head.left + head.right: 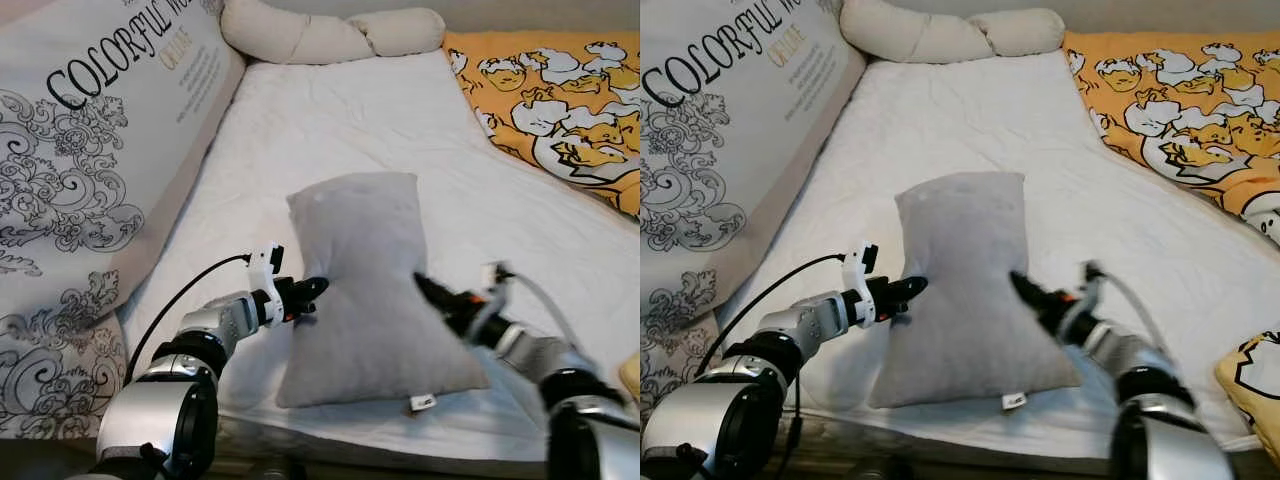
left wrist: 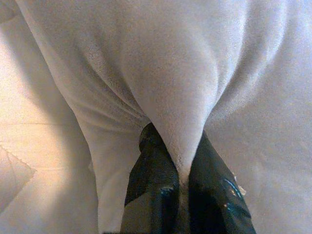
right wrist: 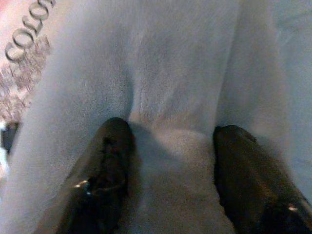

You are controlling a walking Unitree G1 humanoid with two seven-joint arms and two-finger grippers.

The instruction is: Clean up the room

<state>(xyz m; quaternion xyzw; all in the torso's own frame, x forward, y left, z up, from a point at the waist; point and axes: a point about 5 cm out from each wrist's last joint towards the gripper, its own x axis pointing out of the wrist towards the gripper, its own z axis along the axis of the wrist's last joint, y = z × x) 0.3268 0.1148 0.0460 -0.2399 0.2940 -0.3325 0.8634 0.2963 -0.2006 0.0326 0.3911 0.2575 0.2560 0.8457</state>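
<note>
The bed (image 1: pixel 330 120), covered in a white sheet, served as the landmark. A large printed cushion (image 1: pixel 90 150) stood against its left side, a cream bolster (image 1: pixel 330 35) lay across its far end, and an orange duck-print blanket (image 1: pixel 560 100) was spread along its right side. No containers were seen, so no contents could be reported.

The grey pillow (image 1: pixel 365 290) lay on the near part of the bed, roughly central, with a small label at its near edge. It was pinched at the waist from both sides.

The left gripper (image 1: pixel 312 291) was set against the pillow's left edge. In the left wrist view its fingers (image 2: pixel 151 190) were drawn narrow, with a fold of fabric clamped between them.

The right gripper (image 1: pixel 428 290) was set against the pillow's right edge. In the right wrist view its fingers (image 3: pixel 105 165) were spread wide, pressed into the fabric with a bulge of pillow between them; a closed hold was not yet made.

The pillow was judged light, soft and easily deformed, not fragile. The plush cover was judged unlikely to slip. A hold on opposite side edges at mid-length was judged suitable, with sagging of both ends to be expected.
</note>
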